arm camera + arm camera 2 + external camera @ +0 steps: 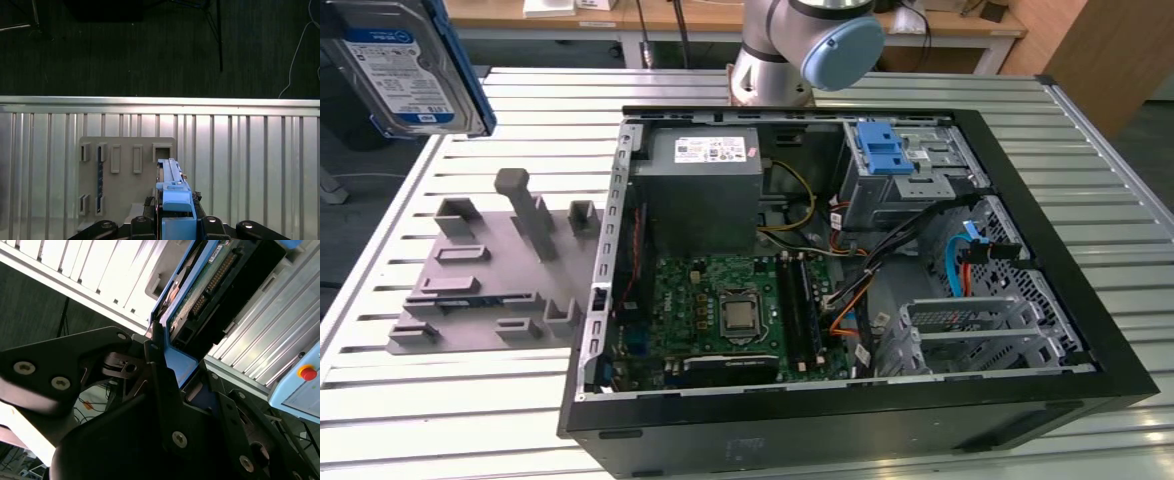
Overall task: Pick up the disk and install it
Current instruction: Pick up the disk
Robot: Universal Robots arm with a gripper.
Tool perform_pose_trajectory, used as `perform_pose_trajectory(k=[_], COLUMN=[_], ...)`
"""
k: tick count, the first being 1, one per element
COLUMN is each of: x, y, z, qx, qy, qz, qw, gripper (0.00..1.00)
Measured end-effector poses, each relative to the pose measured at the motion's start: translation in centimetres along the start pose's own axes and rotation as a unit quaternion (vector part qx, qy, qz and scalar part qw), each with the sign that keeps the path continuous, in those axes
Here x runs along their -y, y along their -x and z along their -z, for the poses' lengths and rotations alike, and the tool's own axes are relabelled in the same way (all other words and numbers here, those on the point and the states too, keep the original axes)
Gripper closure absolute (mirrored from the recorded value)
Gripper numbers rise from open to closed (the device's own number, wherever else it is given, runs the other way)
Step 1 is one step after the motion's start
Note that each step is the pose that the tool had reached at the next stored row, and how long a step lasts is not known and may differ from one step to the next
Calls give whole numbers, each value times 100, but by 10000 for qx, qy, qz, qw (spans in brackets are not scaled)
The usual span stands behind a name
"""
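The disk [403,72], silver-grey with a white-and-blue label and a blue frame, hangs high above the table at the exterior view's left, well above the grey holder block [494,270]. In the first wrist view the disk [172,182] stands edge-on over the holder block [125,175], with my gripper [173,220] shut on its blue frame. The second wrist view shows the black fingers [156,352] pressed on the frame at the end of the disk [210,285].
An open computer case [1067,300] lies on the slatted metal table [454,420], with a motherboard, cables and a metal drive cage topped by a blue latch [886,150]. The arm's base [794,50] stands behind the case. The table's edge [160,101] drops to dark floor.
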State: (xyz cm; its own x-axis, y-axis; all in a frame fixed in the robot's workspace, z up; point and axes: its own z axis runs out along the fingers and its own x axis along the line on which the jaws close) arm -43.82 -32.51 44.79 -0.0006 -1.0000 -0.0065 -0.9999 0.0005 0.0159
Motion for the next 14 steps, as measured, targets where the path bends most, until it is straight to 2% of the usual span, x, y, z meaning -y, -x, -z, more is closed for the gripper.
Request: perform_pose_trajectory(k=[14], x=[-1], y=[1], z=[66], qx=[0], qy=[0], qz=[0], qw=[10000], gripper=[64])
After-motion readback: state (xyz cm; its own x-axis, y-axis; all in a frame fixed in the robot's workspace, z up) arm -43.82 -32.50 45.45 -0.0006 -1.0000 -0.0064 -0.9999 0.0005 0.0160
